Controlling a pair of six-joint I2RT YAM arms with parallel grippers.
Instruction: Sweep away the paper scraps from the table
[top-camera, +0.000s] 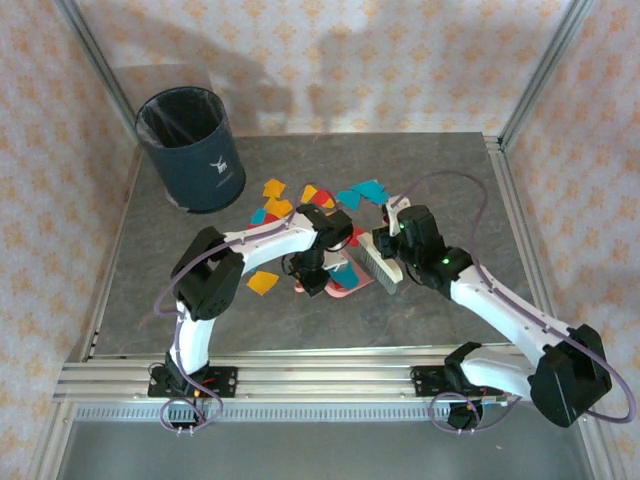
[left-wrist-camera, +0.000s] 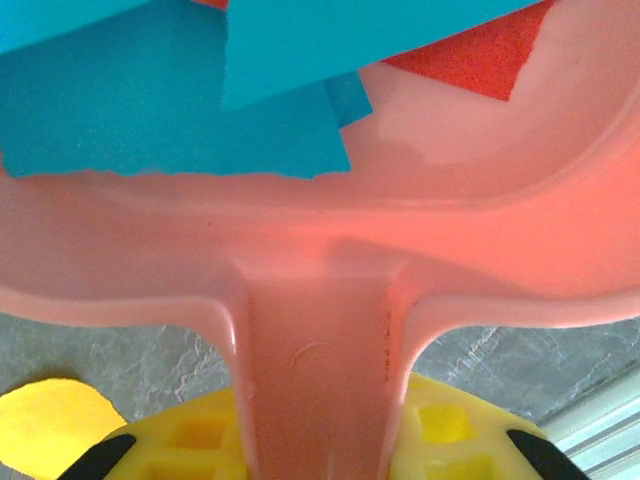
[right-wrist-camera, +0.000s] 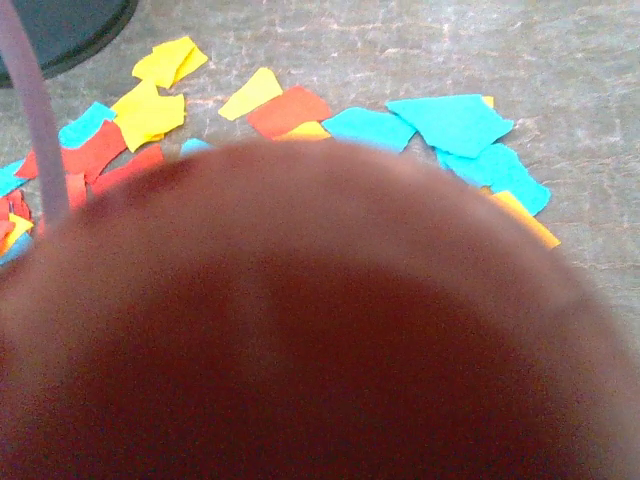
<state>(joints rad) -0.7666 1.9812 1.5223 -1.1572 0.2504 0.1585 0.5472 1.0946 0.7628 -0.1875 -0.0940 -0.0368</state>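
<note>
My left gripper (top-camera: 315, 272) (left-wrist-camera: 320, 440) is shut on the handle of a pink dustpan (top-camera: 350, 284) (left-wrist-camera: 320, 330), which rests on the table (top-camera: 150, 290). Teal scraps (left-wrist-camera: 180, 110) and a red scrap (left-wrist-camera: 480, 55) lie inside the pan. My right gripper (top-camera: 393, 250) is shut on a brush (top-camera: 378, 262) with white bristles, just right of the pan. The brush blocks the lower right wrist view. More paper scraps (top-camera: 275, 198) (right-wrist-camera: 450, 125) in red, yellow and teal lie beyond the pan and brush. One orange-yellow scrap (top-camera: 262, 282) (left-wrist-camera: 45, 425) lies left of the pan.
A dark blue bin (top-camera: 192, 150) with a clear liner stands at the table's back left corner; its base (right-wrist-camera: 60, 25) shows top left in the right wrist view. Aluminium rails (top-camera: 300, 375) edge the table, and upright frame posts (top-camera: 545, 65) rise at the back.
</note>
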